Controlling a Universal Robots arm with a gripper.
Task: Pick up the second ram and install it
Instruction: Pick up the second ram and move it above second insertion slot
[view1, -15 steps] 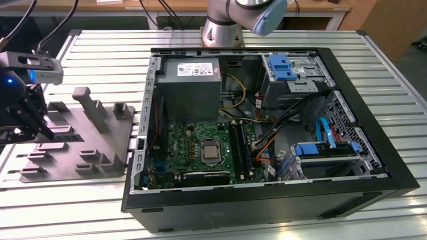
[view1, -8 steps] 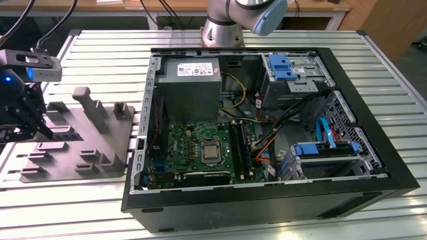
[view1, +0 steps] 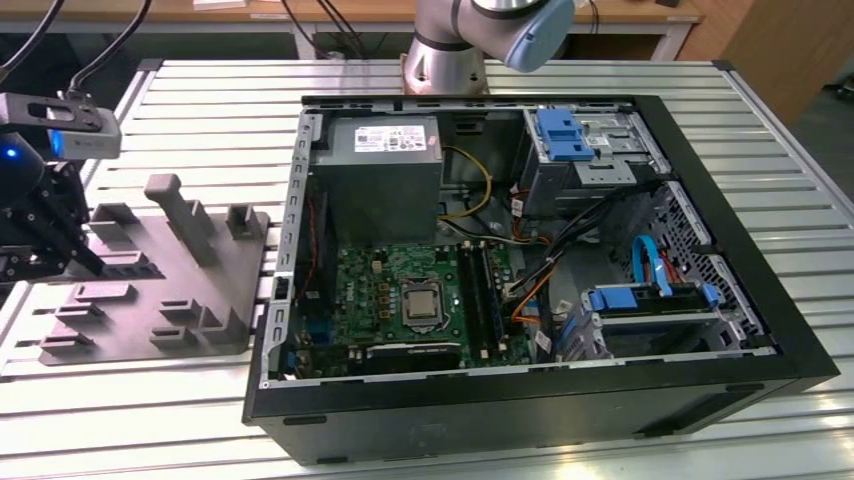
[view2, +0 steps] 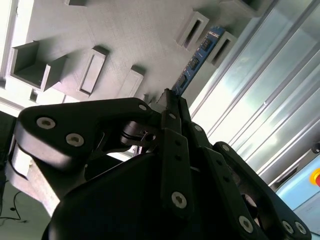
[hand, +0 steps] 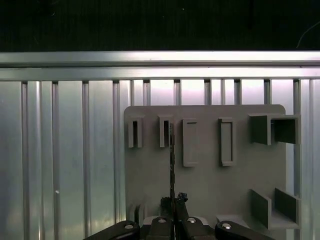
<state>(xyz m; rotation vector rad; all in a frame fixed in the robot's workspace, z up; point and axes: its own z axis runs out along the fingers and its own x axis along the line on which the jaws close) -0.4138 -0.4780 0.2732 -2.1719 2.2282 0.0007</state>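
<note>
While clamped edge-on in the one closed claw (view2: 168, 100), one second ram (view2: 198, 56) over one grey fixture plate (view2: 120, 35).

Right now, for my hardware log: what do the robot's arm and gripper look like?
The arm is silver-grey metal tubing with a rounded pale blue-grey joint cap. The gripper is matte black, built of angular linkage plates fixed with silver screw heads. A grey camera box sits at the wrist, with black cables trailing up.
</note>
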